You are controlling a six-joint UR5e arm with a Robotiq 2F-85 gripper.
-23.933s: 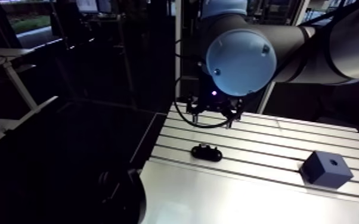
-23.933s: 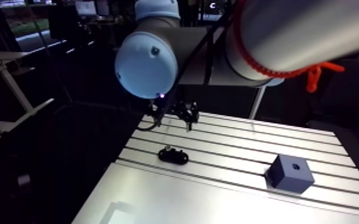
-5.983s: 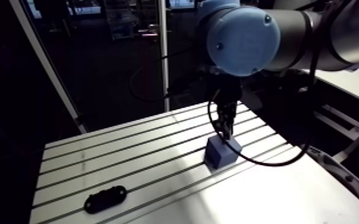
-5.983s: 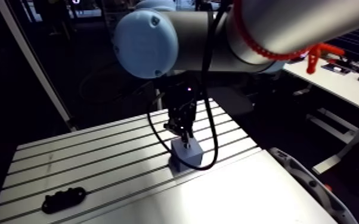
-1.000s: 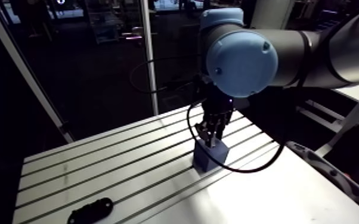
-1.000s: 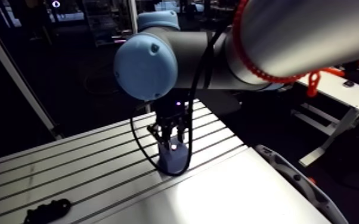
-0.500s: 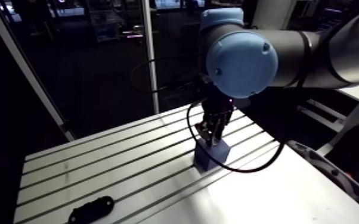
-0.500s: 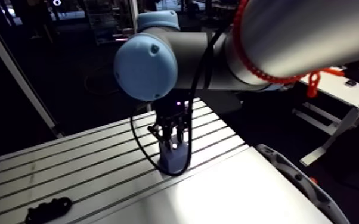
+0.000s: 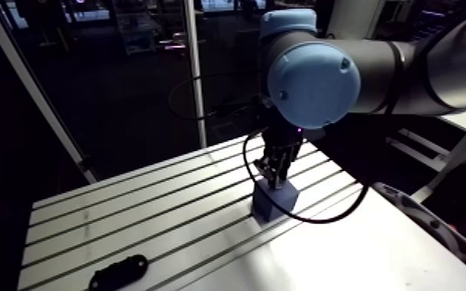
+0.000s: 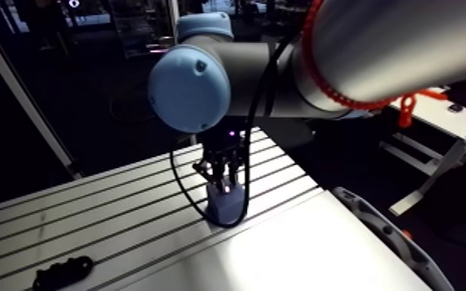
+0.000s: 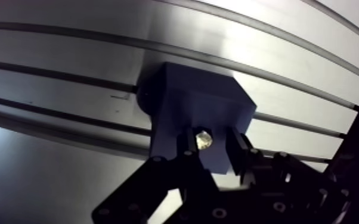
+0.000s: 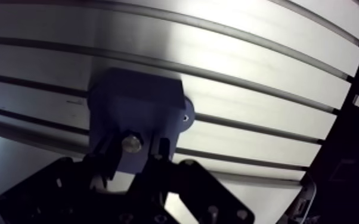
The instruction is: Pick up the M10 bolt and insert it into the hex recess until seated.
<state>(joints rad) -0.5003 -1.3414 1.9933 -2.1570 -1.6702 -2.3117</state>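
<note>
Wrist view alone shows the M10 bolt (image 11: 203, 139): a bright, round metal head seen end-on at the top face of the blue block (image 11: 200, 107), between the 2 fingers (image 11: 240, 149) of the gripper (image 11: 210, 148). Slivers of blue show between the head and each finger, so the gripper stands parted around the bolt, not clamping it. How deep the bolt sits cannot be told. Arm view hides the bolt behind the gripper but shows the room around it. The block stands on the slotted table (image 9: 151, 209) toward its right side, with bare metal on every side. 1 black holder (image 9: 118, 272) lies near the front left edge, well apart.
</note>
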